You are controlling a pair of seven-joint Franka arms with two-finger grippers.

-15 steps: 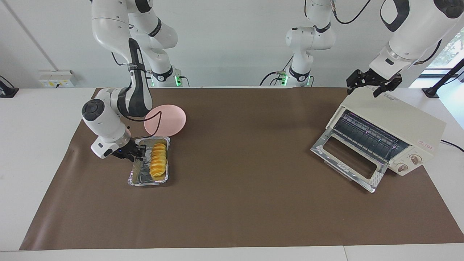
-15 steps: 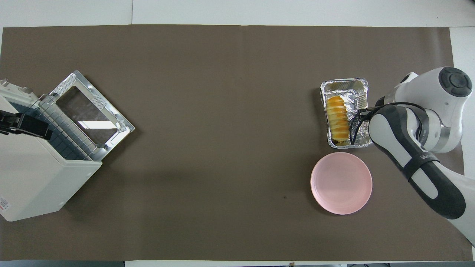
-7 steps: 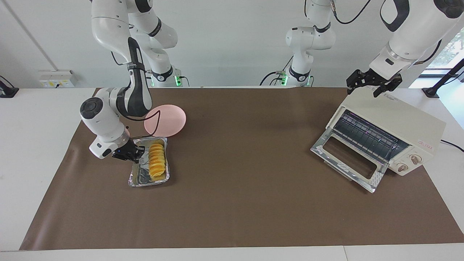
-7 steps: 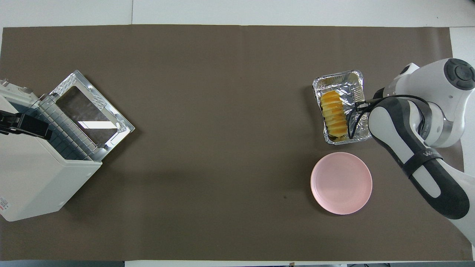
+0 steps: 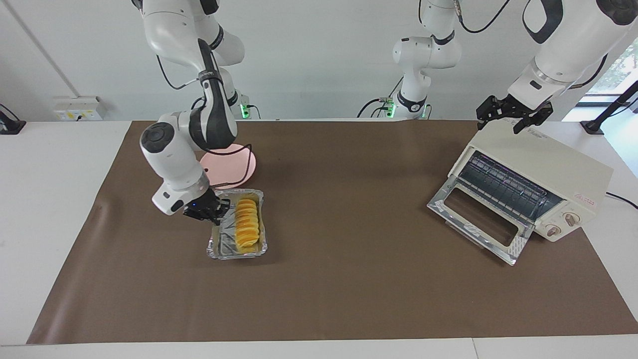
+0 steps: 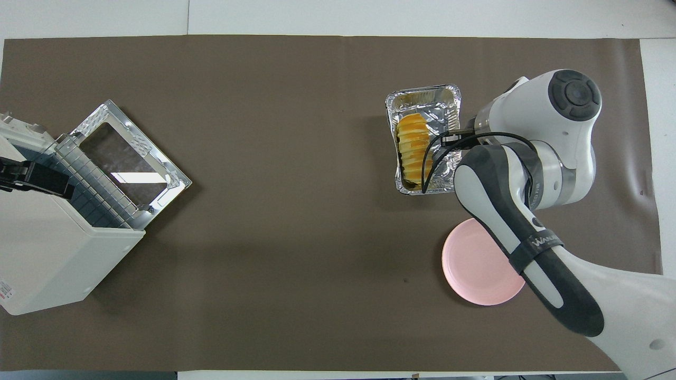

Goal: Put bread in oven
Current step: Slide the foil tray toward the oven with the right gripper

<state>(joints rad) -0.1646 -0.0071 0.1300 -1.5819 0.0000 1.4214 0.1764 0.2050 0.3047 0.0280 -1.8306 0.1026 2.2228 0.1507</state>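
The yellow-orange ridged bread (image 5: pixel 246 225) lies in a crinkled silver foil tray (image 5: pixel 230 249), also in the overhead view, bread (image 6: pixel 413 145), tray (image 6: pixel 422 97). My right gripper (image 5: pixel 215 213) is shut on the tray's long rim at the side toward the right arm's end; in the overhead view the right gripper (image 6: pixel 453 138) is partly hidden under its wrist. The cream-white oven (image 5: pixel 548 164) stands at the left arm's end with its glass door (image 5: pixel 478 219) dropped open and the rack showing. My left gripper (image 5: pixel 513 117) waits over the oven's top.
A round pink plate (image 5: pixel 243 168) lies nearer to the robots than the tray, partly covered by the right arm. The oven (image 6: pixel 42 248) and its open door (image 6: pixel 127 158) take up the left arm's end. Brown mat (image 5: pixel 349 199) lies between tray and oven.
The right gripper has moved toward the left arm's end, taking the foil tray and bread with it. The left arm and the oven have not moved.
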